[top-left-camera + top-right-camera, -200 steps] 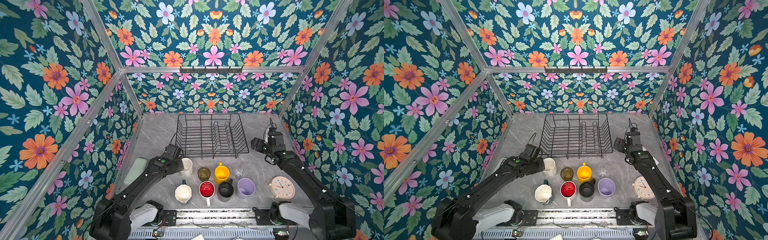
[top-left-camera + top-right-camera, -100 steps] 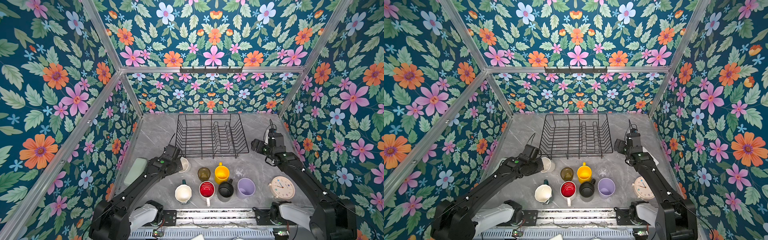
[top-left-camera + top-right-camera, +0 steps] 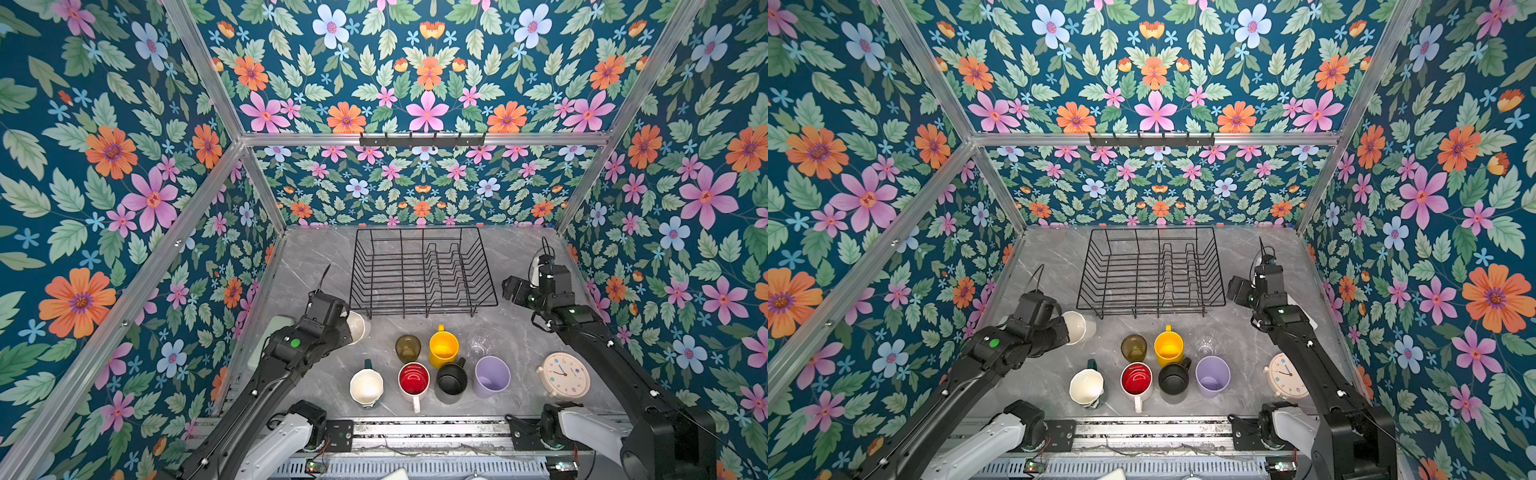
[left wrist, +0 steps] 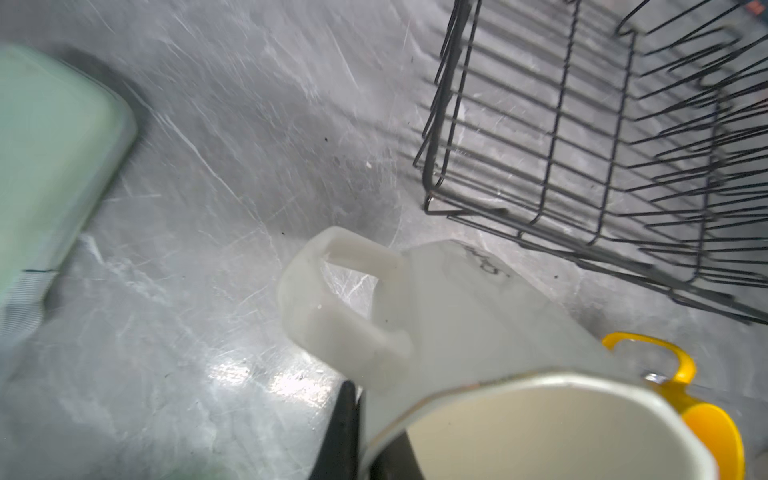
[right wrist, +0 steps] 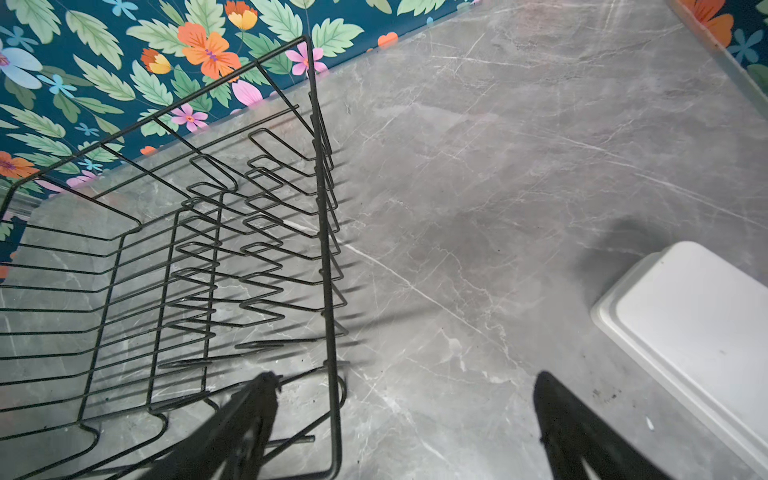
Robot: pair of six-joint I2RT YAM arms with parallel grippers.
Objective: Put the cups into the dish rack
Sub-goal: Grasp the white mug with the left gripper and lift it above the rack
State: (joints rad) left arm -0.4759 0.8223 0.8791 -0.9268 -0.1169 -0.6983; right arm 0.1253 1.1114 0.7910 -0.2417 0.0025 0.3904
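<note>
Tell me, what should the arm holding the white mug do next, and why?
Probably lift the white faceted mug and carry it over the near rim of the dish rack. The left arm's fingers are shut on the mug's rim, the mug is tilted just outside the rack's near-left corner, and the rack holds nothing yet.

Open floor in dish rack, prongs filling its other half, bare strip before crowded cups, clock beside

The left gripper is clamped on the white faceted mug at left; the right gripper is spread wide.
</note>
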